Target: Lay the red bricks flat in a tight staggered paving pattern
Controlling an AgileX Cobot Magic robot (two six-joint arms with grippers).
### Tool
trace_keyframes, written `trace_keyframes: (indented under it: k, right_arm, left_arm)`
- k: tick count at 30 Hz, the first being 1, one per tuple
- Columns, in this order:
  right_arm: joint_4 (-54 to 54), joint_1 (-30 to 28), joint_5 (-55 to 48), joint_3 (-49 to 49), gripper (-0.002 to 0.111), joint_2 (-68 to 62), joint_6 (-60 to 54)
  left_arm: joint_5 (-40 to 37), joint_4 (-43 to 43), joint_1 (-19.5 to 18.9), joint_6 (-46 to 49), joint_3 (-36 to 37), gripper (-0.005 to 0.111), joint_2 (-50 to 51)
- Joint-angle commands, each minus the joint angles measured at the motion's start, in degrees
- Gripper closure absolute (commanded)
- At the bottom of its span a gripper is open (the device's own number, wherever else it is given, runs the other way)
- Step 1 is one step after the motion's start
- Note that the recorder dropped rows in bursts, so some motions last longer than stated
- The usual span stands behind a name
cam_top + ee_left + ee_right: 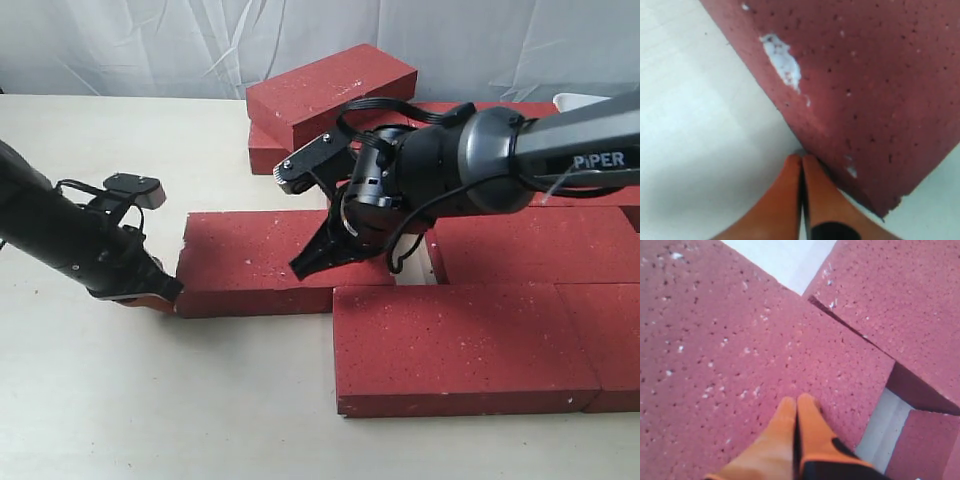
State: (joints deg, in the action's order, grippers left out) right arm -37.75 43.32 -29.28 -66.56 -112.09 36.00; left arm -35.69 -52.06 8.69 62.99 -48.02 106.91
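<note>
Several dark-red bricks lie flat on the table. The middle-left brick has my left gripper shut and empty, tips against its left end near the front corner; the left wrist view shows the orange fingertips meeting that brick's edge. My right gripper is shut and rests tip-down on the same brick's top, as the right wrist view shows at the gripper. A front brick and a right brick lie flat beside it. Two more bricks are stacked at the back.
A small gap of bare table shows between the middle-left brick and the right brick. A white object sits at the back right. A pale curtain hangs behind the beige table.
</note>
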Motion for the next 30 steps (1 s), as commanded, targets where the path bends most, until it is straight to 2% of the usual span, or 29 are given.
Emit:
trace_keyframes:
  k: [1,7,10,15,20,24,30]
  right_arm:
    - [-0.40,-0.01,-0.50,0.10,0.109,-2.01,0.13]
    - [-0.65,-0.01,-1.60,-0.02,0.109,0.62,0.13]
    - [-0.65,-0.01,-2.02,-0.02,0.109,3.23,0.13]
    - [3.94,-3.67,-2.18,-0.02,0.109,8.07,-3.27]
    - [15.72,-9.92,-6.35,-0.02,0.109,11.51,-16.19]
    - [20.39,-14.01,-7.51,0.10,0.109,12.62,-20.02]
    - [25.86,-15.25,-6.31,0.10,0.109,12.62,-24.96]
  left_arm:
    - [3.09,0.89,0.48,-3.34,-0.34,0.107,-0.32]
    - [8.92,12.26,-0.59,-18.26,-0.34,0.107,-0.32]
    - [11.94,10.18,-0.17,-18.45,-0.34,0.107,-0.32]
    - [17.72,7.92,3.80,-17.23,-0.86,0.107,-0.32]
    - [17.23,8.44,5.66,-19.17,-3.49,0.107,-0.32]
    - [14.22,14.81,5.78,-27.31,-4.87,0.107,-0.32]
    - [13.36,20.45,9.32,-34.54,-5.28,0.107,-0.32]
